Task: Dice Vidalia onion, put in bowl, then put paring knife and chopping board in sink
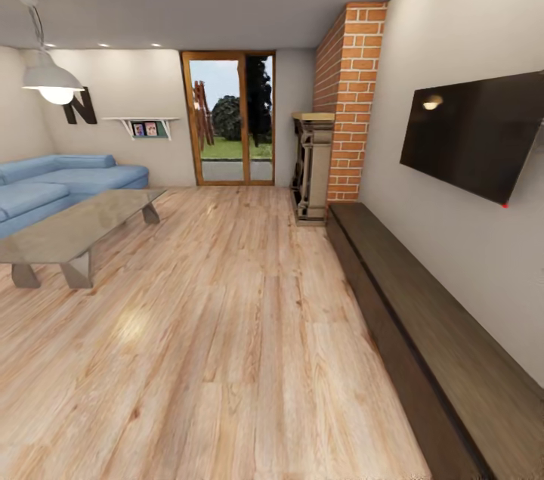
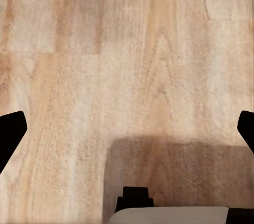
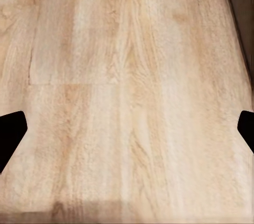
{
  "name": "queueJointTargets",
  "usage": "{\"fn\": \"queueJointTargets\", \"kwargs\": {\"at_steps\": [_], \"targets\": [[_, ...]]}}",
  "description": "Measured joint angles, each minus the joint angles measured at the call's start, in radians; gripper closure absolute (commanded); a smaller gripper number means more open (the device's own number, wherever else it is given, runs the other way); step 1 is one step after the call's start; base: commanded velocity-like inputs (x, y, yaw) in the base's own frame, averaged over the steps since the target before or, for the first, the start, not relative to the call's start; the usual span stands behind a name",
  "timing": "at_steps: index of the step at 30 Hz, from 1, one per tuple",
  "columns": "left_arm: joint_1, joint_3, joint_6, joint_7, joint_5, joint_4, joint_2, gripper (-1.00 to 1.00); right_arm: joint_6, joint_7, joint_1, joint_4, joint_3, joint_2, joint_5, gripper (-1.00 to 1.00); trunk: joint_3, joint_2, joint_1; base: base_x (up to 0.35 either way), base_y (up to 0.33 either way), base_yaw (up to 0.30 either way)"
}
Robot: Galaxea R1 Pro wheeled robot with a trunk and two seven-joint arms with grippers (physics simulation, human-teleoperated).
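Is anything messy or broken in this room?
No, nothing stands out. The pale wooden plank floor looks clean, the glass-topped coffee table stands level beside the blue sofa, and the flat black television hangs on the wall, unbroken.

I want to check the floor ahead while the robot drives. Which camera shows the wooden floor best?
The head view: the wooden floor stretches from the coffee table to the dark bench and back to the glass door. Both wrist views give close patches of planks, framed by wide-apart, empty fingertips.
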Motion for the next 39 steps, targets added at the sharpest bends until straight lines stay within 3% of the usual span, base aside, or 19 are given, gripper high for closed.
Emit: {"fn": "queueJointTargets", "kwargs": {"at_steps": [28,39], "targets": [[0.000,0.000,0.000,0.000,0.000,0.000,-0.001,-1.00,0.000,0.000,0.000,0.001,-0.002,-0.004,-0.002,-1.00,0.014,0.000,0.000,-0.002,0.000,-0.259],[0.000,0.000,0.000,0.000,0.000,0.000,-0.001,-1.00,0.000,0.000,0.000,0.001,-0.002,-0.004,-0.002,-1.00,0.020,0.000,0.000,-0.199,0.000,-0.266]]}}
